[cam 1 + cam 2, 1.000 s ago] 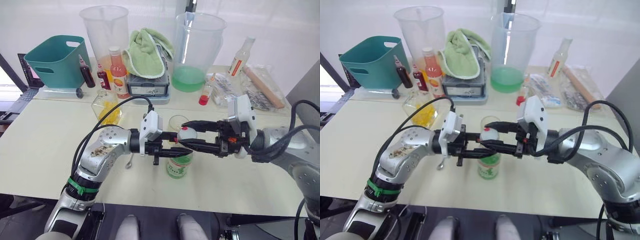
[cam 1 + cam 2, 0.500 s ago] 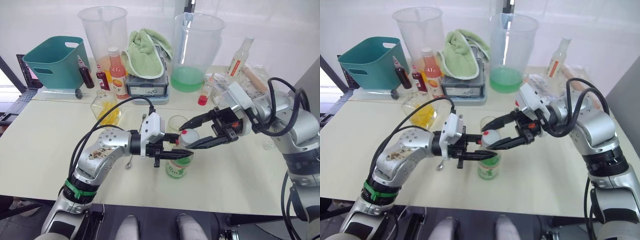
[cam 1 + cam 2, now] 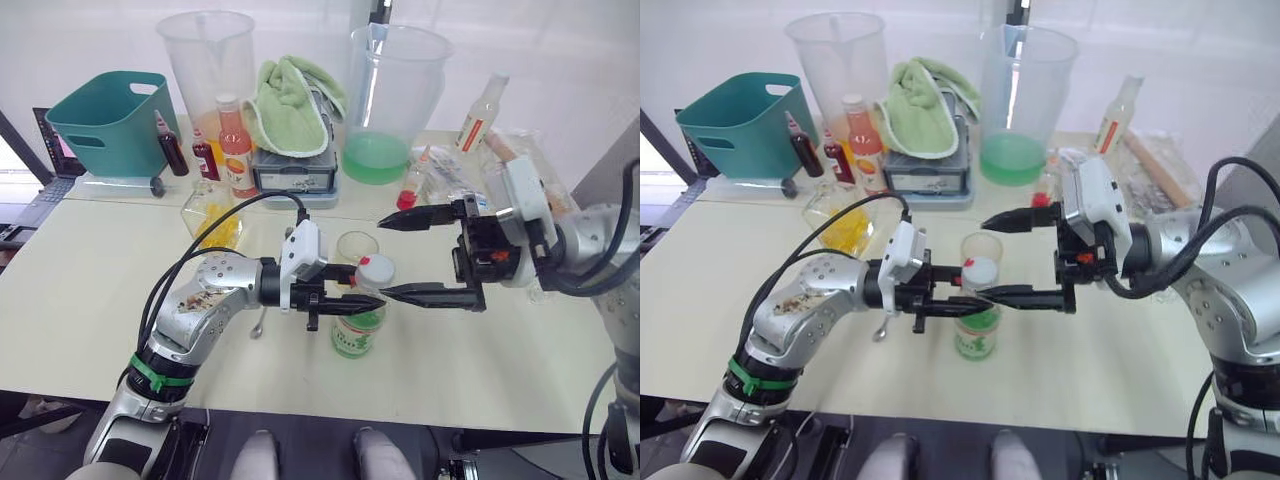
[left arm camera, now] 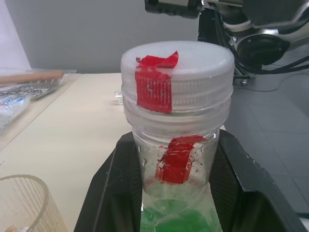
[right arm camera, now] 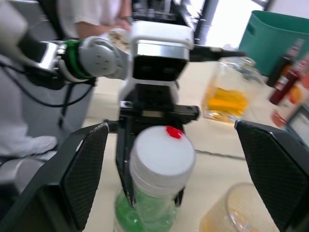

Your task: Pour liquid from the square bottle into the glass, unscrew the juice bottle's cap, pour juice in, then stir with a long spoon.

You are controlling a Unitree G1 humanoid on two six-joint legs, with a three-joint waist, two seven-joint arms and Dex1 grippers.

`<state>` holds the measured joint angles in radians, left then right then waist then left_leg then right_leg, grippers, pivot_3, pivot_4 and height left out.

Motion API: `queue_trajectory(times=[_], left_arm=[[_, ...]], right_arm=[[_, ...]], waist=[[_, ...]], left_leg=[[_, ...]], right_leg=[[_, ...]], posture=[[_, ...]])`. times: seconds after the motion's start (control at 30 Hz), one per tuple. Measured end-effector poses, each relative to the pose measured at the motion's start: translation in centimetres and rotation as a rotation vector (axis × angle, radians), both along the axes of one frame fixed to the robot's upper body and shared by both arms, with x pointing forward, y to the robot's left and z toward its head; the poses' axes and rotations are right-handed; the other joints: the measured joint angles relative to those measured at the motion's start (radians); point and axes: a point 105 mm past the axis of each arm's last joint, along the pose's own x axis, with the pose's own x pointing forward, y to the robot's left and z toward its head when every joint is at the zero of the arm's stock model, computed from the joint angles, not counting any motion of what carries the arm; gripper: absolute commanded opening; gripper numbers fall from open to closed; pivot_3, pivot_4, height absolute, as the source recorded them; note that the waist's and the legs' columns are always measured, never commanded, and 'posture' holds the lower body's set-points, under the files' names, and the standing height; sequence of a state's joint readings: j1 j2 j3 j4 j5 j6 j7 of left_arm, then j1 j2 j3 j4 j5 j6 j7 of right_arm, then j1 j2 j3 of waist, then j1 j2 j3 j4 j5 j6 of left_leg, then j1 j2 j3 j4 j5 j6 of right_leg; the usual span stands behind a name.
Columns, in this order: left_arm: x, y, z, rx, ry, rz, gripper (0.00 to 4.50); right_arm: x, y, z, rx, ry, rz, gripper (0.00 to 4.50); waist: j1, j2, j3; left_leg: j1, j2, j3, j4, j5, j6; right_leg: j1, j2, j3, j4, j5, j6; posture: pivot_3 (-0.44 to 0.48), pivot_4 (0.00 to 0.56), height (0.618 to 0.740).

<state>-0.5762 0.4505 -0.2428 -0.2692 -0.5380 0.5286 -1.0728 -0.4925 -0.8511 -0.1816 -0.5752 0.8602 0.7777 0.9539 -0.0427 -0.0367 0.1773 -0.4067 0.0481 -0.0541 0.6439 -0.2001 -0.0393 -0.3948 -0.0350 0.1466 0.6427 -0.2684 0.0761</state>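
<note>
Clamping the juice bottle (image 3: pixel 358 325) by its neck at lower centre of the frame, the left gripper (image 3: pixel 335 297) steadies it on the counter (image 3: pixel 90 270); the right gripper (image 3: pixel 400 257) stands spread wide beside the white cap (image 3: pixel 375 269), touching nothing. If those fingers close off-centre, they may slip on the cap or tip the bottle into the one glass (image 3: pixel 357 246) just behind. One square bottle (image 3: pixel 212 215) sits left; two big jugs (image 3: pixel 209 62) stand at the top.

Right gripper backed off the cap

Your right gripper (image 3: pixel 400 255) was pinched around the cap (image 3: pixel 376 269) a second ago; now its fingers are spread wide and pulled back toward the robot's right, cap on the juice bottle (image 3: pixel 358 320).
</note>
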Motion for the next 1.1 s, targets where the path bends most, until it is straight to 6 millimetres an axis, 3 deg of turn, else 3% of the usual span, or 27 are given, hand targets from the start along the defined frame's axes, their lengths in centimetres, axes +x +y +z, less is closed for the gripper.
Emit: queue_trajectory(times=[0.1, 0.2, 0.37, 0.83, 0.93, 1.1], left_arm=[[-0.1, -0.2, 0.0, 0.000, 0.004, -0.018, 1.46], [-0.1, -0.3, -0.1, 0.000, 0.005, -0.028, 1.46], [0.1, -0.3, -0.2, -0.003, 0.004, -0.032, 1.46], [0.2, -0.3, -0.3, -0.013, -0.005, -0.047, 1.46], [0.2, -0.3, -0.3, -0.015, -0.009, -0.048, 1.46], [0.3, -0.4, -0.3, -0.018, -0.007, -0.047, 1.46]], right_arm=[[-0.7, 0.2, -1.7, 0.090, 0.078, -0.151, 4.45], [-1.7, -0.3, -2.1, 0.165, 0.119, -0.271, 4.45], [-2.6, 0.3, -1.6, 0.191, 0.105, -0.327, 4.45], [-1.8, 1.8, -2.3, 0.149, 0.112, -0.375, 4.45], [-1.6, 1.8, -2.3, 0.154, 0.114, -0.374, 3.65], [-1.6, 2.2, -2.3, 0.154, 0.124, -0.356, 1.90]], waist=[[0.002, 0.000, 0.000], [0.004, 0.000, 0.000], [0.000, 0.000, 0.000], [0.003, 0.000, 0.000], [0.003, 0.000, 0.000], [0.003, 0.000, 0.000]], left_leg=[[-0.002, -0.001, 0.000, 0.000, 0.000, 0.000], [-0.002, -0.001, 0.000, 0.001, 0.000, 0.000], [0.001, -0.001, 0.000, 0.001, 0.000, 0.000], [0.000, -0.001, 0.000, 0.000, 0.000, 0.000], [0.000, -0.001, 0.000, 0.000, 0.000, 0.000], [0.000, -0.001, 0.000, 0.000, 0.000, 0.000]], right_leg=[[-0.001, -0.001, 0.000, 0.000, 0.000, 0.000], [0.000, -0.002, 0.000, -0.001, 0.000, 0.000], [0.002, -0.001, 0.000, -0.001, -0.001, 0.000], [0.002, -0.002, 0.000, -0.002, -0.001, 0.000], [0.002, -0.002, 0.000, -0.002, -0.001, 0.000], [0.002, -0.002, 0.000, -0.002, -0.001, 0.000]], posture=[[0.000, 0.150, 0.727], [0.000, 0.150, 0.727], [0.000, 0.150, 0.727], [0.000, 0.150, 0.727], [0.000, 0.150, 0.727], [0.000, 0.150, 0.727]])
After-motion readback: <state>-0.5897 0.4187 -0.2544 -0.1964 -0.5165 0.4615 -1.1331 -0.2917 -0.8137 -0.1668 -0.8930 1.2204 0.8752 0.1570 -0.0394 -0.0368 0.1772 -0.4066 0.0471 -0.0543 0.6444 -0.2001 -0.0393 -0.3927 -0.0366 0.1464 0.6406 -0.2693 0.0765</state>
